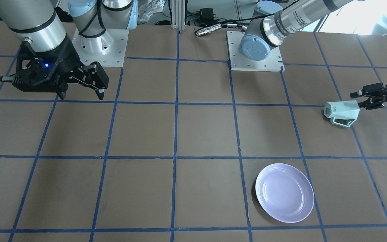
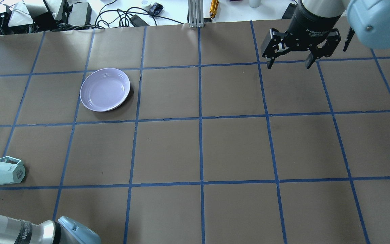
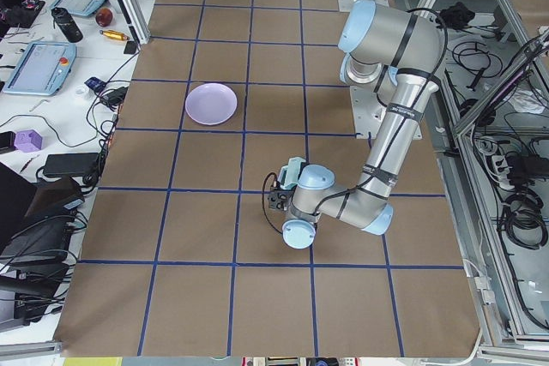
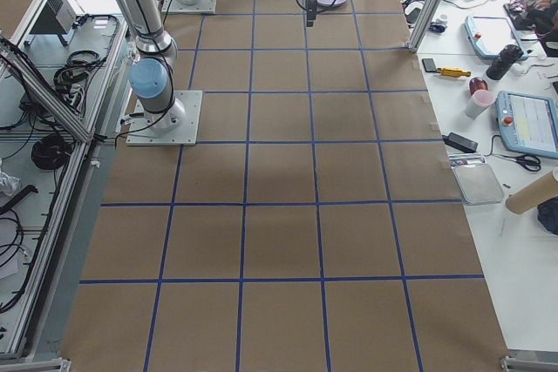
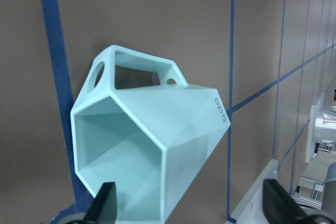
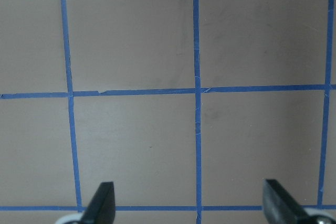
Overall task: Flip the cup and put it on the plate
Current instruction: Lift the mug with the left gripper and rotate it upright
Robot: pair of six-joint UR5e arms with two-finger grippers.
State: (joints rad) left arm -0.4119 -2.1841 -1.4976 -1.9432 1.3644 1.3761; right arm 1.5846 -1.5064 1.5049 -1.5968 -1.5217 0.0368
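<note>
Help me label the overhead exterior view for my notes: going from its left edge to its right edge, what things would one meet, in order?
cup → plate → right gripper

Bright even light, soft shadows, window glare

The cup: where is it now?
Overhead view: the cup lies on its side at the far left, before the open left gripper, nearer the robot than the plate.
</note>
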